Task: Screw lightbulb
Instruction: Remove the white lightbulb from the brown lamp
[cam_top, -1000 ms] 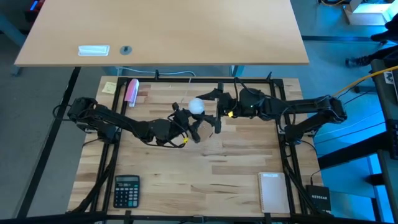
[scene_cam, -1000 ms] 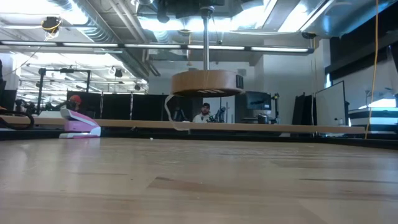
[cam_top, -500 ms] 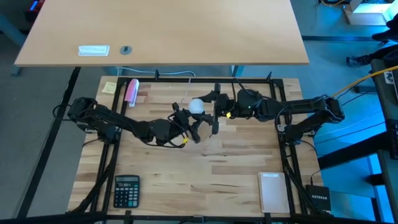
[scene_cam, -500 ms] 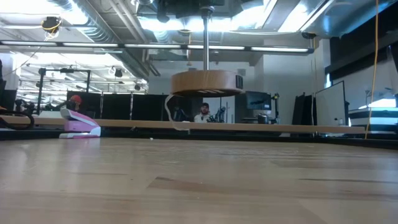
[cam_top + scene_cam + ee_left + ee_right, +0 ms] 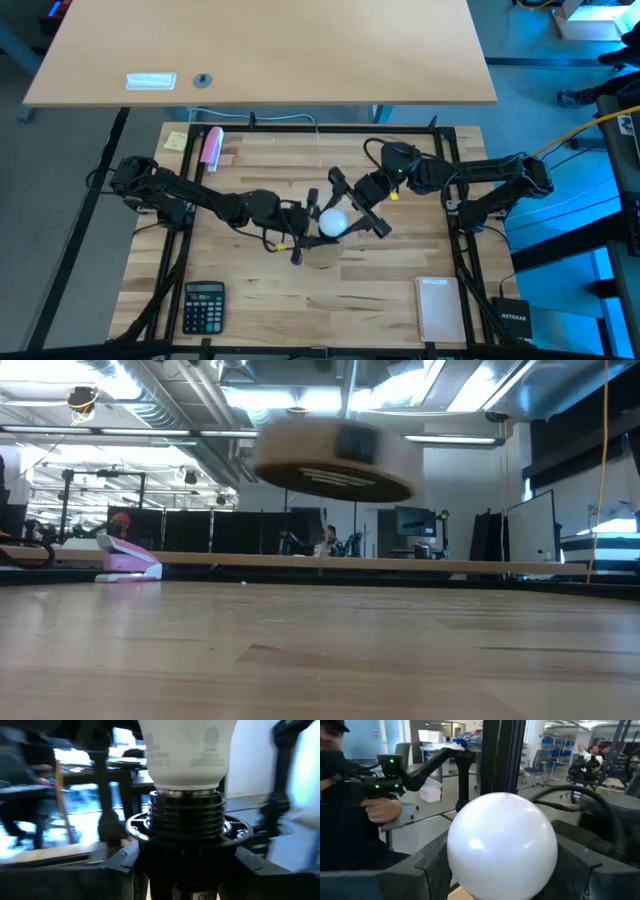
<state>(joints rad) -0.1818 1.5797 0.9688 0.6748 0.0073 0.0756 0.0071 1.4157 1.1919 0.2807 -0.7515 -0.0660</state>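
Observation:
The small white lightbulb (image 5: pixel 332 222) stands with its silvery screw base (image 5: pixel 186 812) partly in the black socket (image 5: pixel 185 870) of a round wooden disc (image 5: pixel 335 455). The disc hangs tilted in the air above the middle of the table. My left gripper (image 5: pixel 303 228) reaches in from the table's left and is shut on the socket. My right gripper (image 5: pixel 352 210) reaches in from the right, with its fingers on either side of the bulb's globe (image 5: pixel 502 845). My left gripper pinches the black socket (image 5: pixel 145 870) between its two fingers (image 5: pixel 120 865), just below the bulb's threads, coming level from the table's left. The socket, disc and bulb are lifted clear of the table. My right gripper holds the globe's two sides (image 5: pixel 457 855) between its fingers (image 5: pixel 432 867), slanting in from the far right.
A calculator (image 5: pixel 204 306) lies at the near left and a white pad (image 5: pixel 440 308) at the near right. A pink stapler (image 5: pixel 212 147) and a yellow note (image 5: pixel 176 140) lie at the far left. A person (image 5: pixel 350 795) shows beyond the table.
Both grippers have swept together toward the table's near edge and a little right, carrying the disc, socket and bulb. The disc has tipped from level to tilted. My right gripper has turned about the bulb.

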